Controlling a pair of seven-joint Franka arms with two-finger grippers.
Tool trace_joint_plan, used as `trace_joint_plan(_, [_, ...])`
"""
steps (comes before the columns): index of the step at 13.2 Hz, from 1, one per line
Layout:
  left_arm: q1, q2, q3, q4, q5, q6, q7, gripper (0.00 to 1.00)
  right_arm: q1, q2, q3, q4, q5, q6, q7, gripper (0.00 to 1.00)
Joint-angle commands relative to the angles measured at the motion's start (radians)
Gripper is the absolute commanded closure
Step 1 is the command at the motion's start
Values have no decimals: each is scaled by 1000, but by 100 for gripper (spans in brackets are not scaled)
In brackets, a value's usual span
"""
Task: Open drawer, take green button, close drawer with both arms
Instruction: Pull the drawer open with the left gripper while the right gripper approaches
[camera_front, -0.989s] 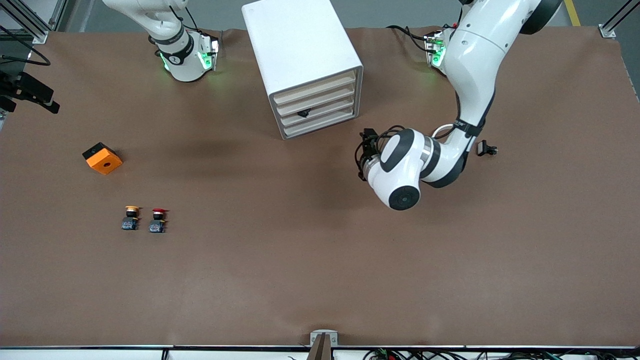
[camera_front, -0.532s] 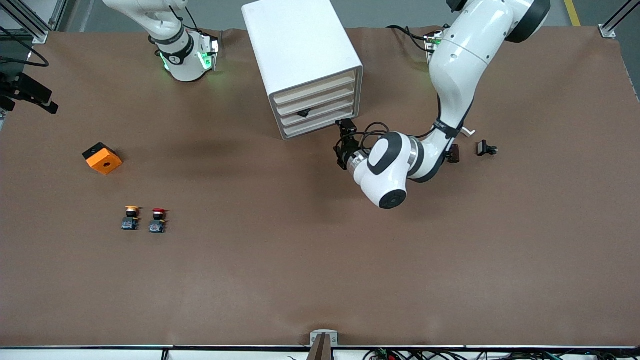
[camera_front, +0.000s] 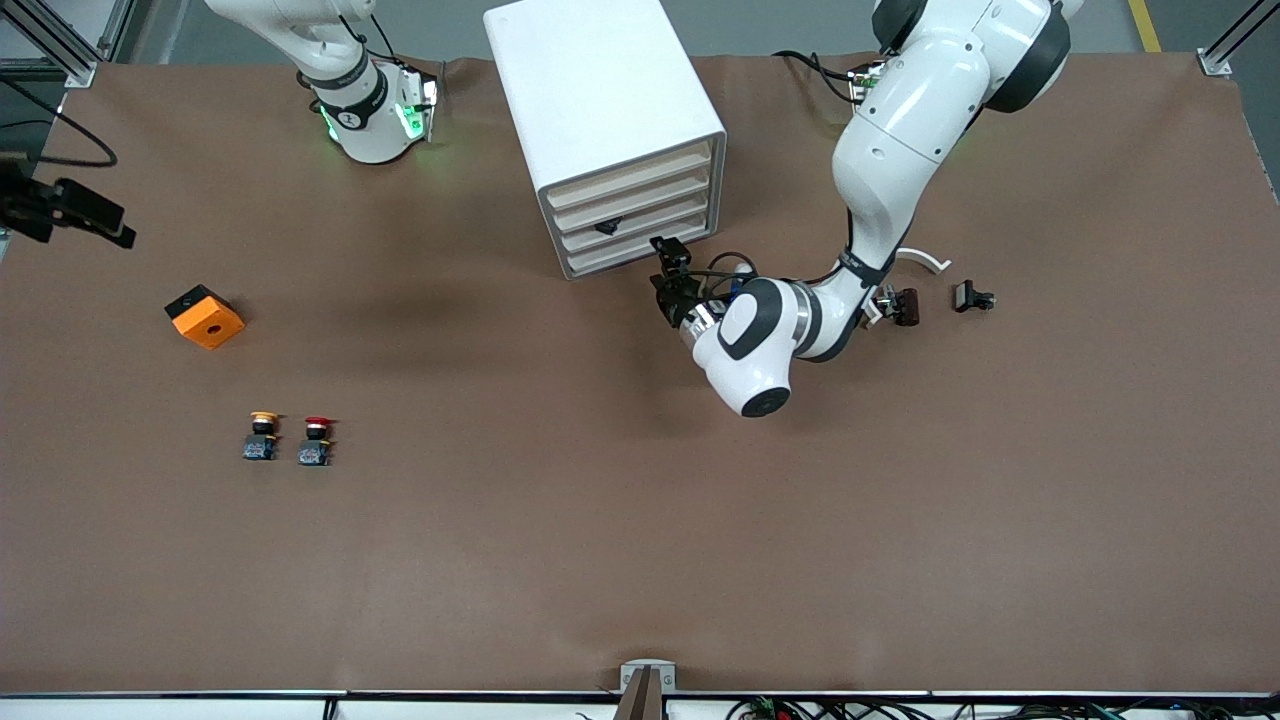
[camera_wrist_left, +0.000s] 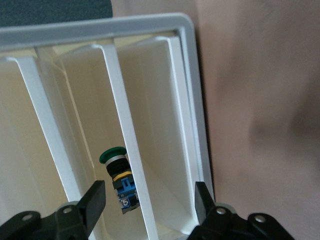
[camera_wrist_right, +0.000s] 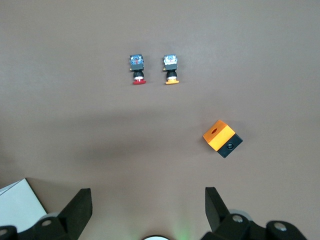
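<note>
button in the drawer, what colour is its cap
Green cap on the button; the left wrist view shows it best.

A white cabinet (camera_front: 600, 100) with four cream drawer fronts, the third being the drawer (camera_front: 640, 226), stands on a plain brown table (camera_front: 640, 520), and inside it sits a button (camera_wrist_left: 119, 177) with a green cap, black neck and blue base. The two arms (camera_front: 890, 150) are white with black joint bands, each base lit green. Toward the right arm's end of the table lie an orange and black block (camera_front: 204, 316), a yellow-capped button (camera_front: 261, 436) and a red-capped button (camera_front: 315, 440).
</note>
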Motion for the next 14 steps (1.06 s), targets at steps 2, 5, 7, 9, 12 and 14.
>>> trace_joint_plan(2, [-37,19,2,14,-22,-22,-48,31,-25,169,7,87,-1,-5,5,0])
trace_joint_plan(5, [-73,42,2,15,-25,-22,-89,32,-8,205,9,135,-13,-11,17,0])
trace_joint_plan(7, [-75,43,4,14,-19,-32,-109,33,24,202,13,132,2,-17,142,0])
trace_joint_plan(9, [-77,42,2,17,-12,-57,-126,43,91,192,13,127,10,-39,271,0])
trace_joint_plan(12, [-77,40,2,17,-14,-58,-129,68,180,185,15,124,61,-43,477,0])
trace_joint_plan(14, [-77,42,2,19,-23,-60,-131,93,251,185,13,124,61,-36,572,0])
